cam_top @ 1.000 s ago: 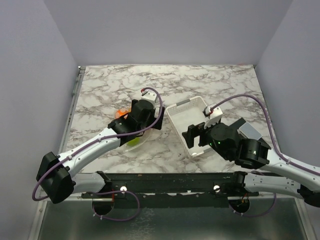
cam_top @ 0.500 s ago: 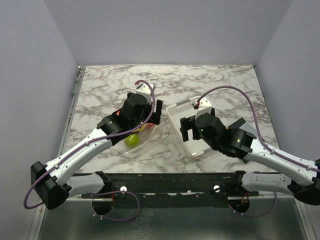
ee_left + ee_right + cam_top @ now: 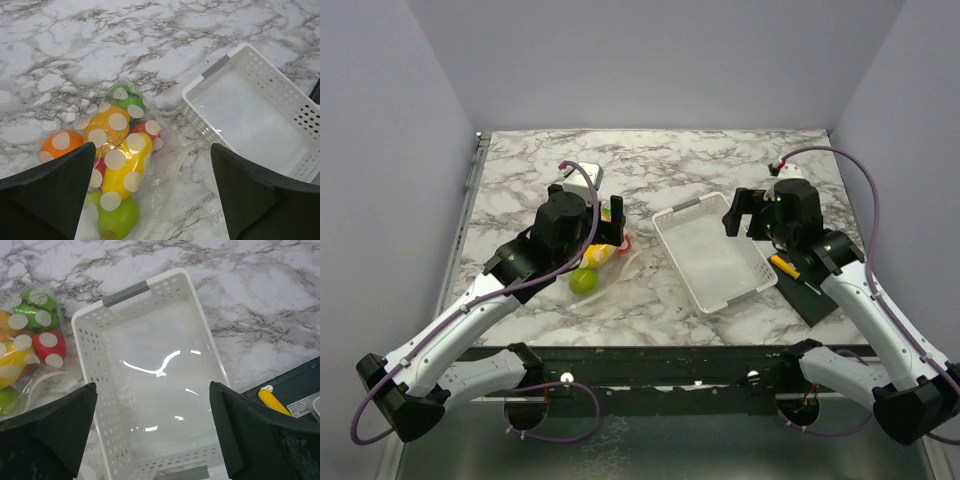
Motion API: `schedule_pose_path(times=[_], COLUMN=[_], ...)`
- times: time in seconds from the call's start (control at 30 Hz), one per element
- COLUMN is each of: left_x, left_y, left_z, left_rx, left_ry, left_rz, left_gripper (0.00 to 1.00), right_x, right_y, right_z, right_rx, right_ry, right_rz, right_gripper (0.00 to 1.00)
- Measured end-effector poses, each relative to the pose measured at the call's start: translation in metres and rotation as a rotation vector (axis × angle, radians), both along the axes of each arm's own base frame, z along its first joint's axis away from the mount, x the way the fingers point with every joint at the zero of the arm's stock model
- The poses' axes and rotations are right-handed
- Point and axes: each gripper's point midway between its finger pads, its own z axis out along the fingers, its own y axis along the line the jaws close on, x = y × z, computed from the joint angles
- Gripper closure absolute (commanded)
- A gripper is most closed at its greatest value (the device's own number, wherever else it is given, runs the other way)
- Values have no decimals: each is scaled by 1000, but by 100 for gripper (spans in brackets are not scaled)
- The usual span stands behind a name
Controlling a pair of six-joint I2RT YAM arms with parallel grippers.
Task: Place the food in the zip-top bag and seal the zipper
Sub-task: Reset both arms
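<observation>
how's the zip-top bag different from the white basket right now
The zip-top bag is soft, see-through and crinkled; the white basket is rigid, opaque and perforated. The bag holds the toy fruits; the basket is empty. Both rest on the marble table, side by side.

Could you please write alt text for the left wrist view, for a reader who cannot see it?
A crinkly see-through white-dotted plastic pouch holding orange, yellow, red and green toy fruits lies on the marble table, framed by the open dark fingers of the left gripper. An empty white slotted plastic basket sits at right.
</observation>
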Motion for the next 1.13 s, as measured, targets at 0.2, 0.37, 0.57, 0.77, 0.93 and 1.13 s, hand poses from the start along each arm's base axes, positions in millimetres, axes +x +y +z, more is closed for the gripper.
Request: schedule_pose_path(times=[0.2, 0.37, 0.57, 0.77, 0.93, 1.13], left_x=[-4, -13, -22, -24, -24, -25], left_y=[16, 26, 35, 36, 36, 33], left_z=[-13, -28, -22, -14, -12, -10], left_rx=[15, 17, -23, -54, -62, -66], left_ry=[9, 21, -7, -26, -26, -27], left_rz=[43, 60, 69, 72, 74, 60], left_gripper=[1, 1, 1, 1, 1, 1], right_x=[5, -3, -15, -20, -20, -21], right_y=[-21, -17, -13, -11, -9, -7], right_z=[12, 17, 20, 22, 26, 28], right_rx=[74, 103, 111, 116, 123, 129], right_ry=[-23, -51, -93, -125, -142, -147], right_rz=[-15, 43, 101, 133, 146, 157], right_gripper=[0, 0, 0, 0, 0, 0])
